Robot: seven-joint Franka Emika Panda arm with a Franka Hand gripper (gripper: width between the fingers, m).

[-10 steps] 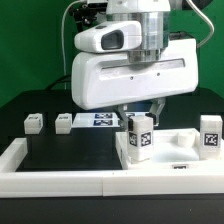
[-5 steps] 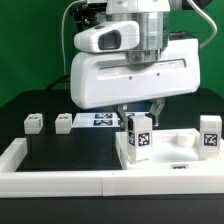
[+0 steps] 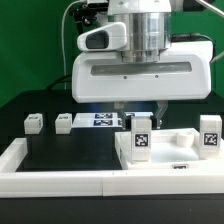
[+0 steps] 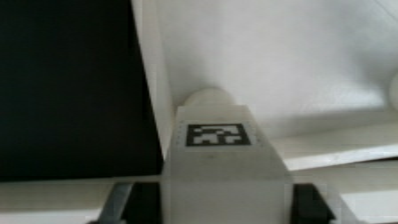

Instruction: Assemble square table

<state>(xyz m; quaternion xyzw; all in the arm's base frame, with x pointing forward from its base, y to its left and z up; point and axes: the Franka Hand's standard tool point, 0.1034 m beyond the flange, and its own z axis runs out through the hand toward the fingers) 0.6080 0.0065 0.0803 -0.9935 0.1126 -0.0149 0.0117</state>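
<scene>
The square table's white slab [image 3: 172, 152] lies at the exterior view's right, inside the border wall. One white tagged leg [image 3: 140, 135] stands upright on it. My gripper [image 3: 140, 112] is straight above that leg and shut on its top. In the wrist view the leg [image 4: 217, 150] fills the gap between my fingers [image 4: 134, 203], with the slab [image 4: 267, 60] behind it. A second leg [image 3: 210, 133] stands at the slab's right. Two more legs [image 3: 33, 122] [image 3: 64, 122] lie on the black table at the left.
The marker board [image 3: 100, 120] lies flat behind the slab, under the arm. The long low white border wall [image 3: 60, 180] runs along the front and up the left side. The black table top [image 3: 70, 150] lies between the wall and the legs.
The hand has turned about its vertical axis and now faces the camera squarely. The leg in the gripper stays at the same spot on the slab.
</scene>
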